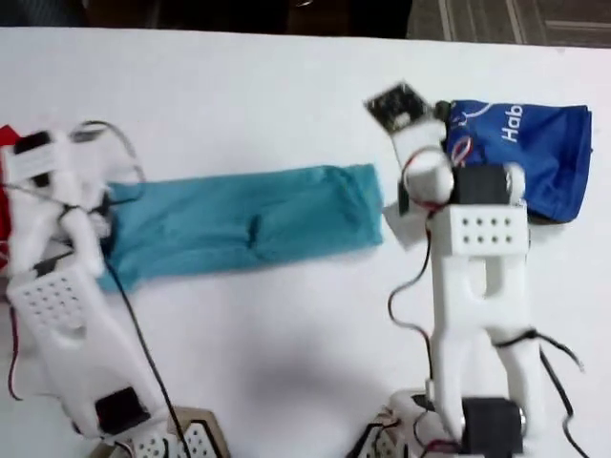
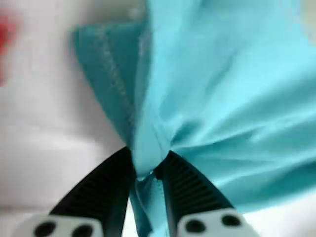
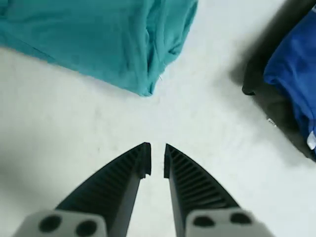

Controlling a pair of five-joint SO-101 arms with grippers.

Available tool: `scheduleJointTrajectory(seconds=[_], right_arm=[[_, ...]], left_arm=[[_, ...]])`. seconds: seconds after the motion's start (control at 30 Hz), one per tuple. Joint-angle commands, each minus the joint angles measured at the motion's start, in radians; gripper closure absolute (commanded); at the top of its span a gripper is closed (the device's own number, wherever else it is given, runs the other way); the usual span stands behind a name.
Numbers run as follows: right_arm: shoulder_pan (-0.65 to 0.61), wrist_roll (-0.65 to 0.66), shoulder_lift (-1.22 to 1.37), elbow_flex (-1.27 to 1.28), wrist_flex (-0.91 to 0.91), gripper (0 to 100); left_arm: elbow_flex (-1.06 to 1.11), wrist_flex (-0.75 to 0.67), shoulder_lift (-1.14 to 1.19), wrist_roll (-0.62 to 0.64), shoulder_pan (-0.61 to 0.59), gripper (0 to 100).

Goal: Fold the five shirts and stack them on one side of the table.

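A teal shirt (image 1: 248, 224) lies folded into a long strip across the middle of the white table (image 1: 286, 334). My left gripper (image 1: 103, 234) is at its left end, shut on a bunched fold of the teal shirt (image 2: 207, 98), with the cloth pinched between the black fingers (image 2: 106, 187). My right gripper (image 3: 157, 160) hovers over bare table just off the teal shirt's (image 3: 98, 39) right corner. Its fingers stand almost together and hold nothing. A folded blue shirt (image 1: 520, 153) rests on a dark one (image 3: 261, 94) at the back right.
Red cloth (image 1: 5, 215) shows at the table's left edge, beside the left arm. The right arm's white body (image 1: 477, 286) stands in front of the blue shirt. Bare table stretches along the back and the front middle.
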Motion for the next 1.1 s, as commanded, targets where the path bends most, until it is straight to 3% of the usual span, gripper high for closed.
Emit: scheduleJointTrajectory(seconds=[0.0,0.23,0.43,0.77,1.07], right_arm=[[0.027,0.008,-0.134,0.279,-0.173,94.7],[0.162,0.008,-0.289,0.743,-0.53,94.7],[0.275,0.008,-0.305,0.964,-0.782,94.7],[0.3,-0.002,-0.306,1.013,-0.819,94.7],[0.3,-0.002,-0.306,1.013,-0.819,94.7]], left_arm=[[-0.125,0.069,-0.02,-0.014,-0.028,97],[0.007,0.071,-0.15,-0.003,0.081,98],[0.091,0.069,-0.364,0.026,0.29,98],[0.071,0.069,-0.439,0.061,0.698,98],[-0.128,0.011,-0.43,0.084,0.907,98]])
